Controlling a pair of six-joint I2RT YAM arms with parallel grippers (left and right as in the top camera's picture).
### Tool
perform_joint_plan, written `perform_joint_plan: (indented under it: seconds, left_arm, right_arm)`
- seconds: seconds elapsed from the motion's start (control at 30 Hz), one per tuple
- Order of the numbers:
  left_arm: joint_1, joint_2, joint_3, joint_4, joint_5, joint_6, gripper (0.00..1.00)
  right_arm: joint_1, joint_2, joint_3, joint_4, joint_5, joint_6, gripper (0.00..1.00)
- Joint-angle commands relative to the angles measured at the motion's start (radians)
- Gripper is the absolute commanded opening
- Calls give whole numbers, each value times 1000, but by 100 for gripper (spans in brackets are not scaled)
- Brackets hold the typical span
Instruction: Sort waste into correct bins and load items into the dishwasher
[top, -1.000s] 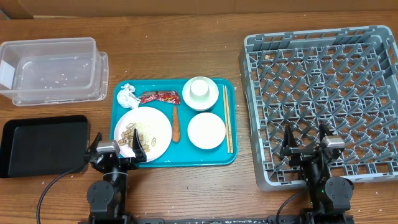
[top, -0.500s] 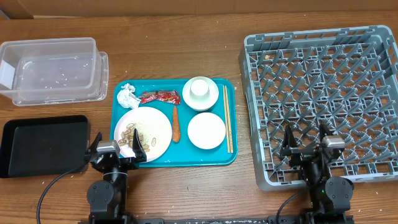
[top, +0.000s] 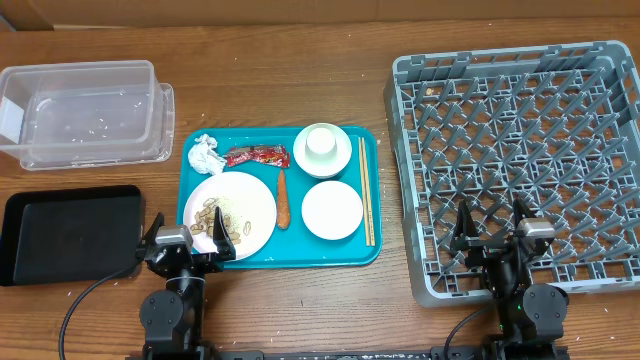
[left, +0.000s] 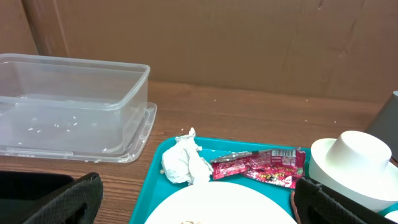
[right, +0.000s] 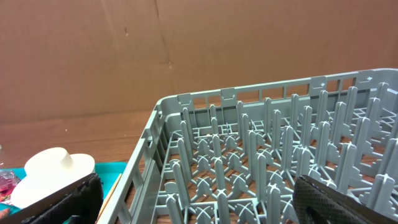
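Left gripper (top: 187, 243) and right gripper (top: 492, 230) near, fingers spread.
Teal tray (top: 372, 200): one large plate (top: 245, 205), one small plate (top: 332, 210), one carrot (top: 283, 198), one chopstick pair (top: 366, 205); beyond, one tissue (top: 206, 153), wrapper (top: 257, 156), cup (top: 322, 143) on bowl (top: 325, 165). One black tray (top: 70, 235), clear tub (top: 85, 115) left; one dish rack (top: 520, 150) right.

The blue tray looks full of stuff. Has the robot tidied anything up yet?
Nothing looks done yet. The dish rack holds no dishes, the black tray looks bare and the clear tub shows only tiny specks. Nothing is in hand: the left gripper and right gripper are open, holding nothing. Everything is left on the teal tray: tissue, wrapper, carrot, shells, large plate, small plate, bowl, cup and chopsticks.
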Motion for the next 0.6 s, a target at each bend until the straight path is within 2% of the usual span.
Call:
perform_joint_plan:
  seconds: [0.0, 0.57]
  left_arm:
    - [6, -10, -4, 4, -9, 23, 100]
    - [6, -10, -4, 4, -9, 23, 100]
  right_arm:
    - [-2, -6, -10, 5, 5, 2, 100]
    - [-2, -6, -10, 5, 5, 3, 100]
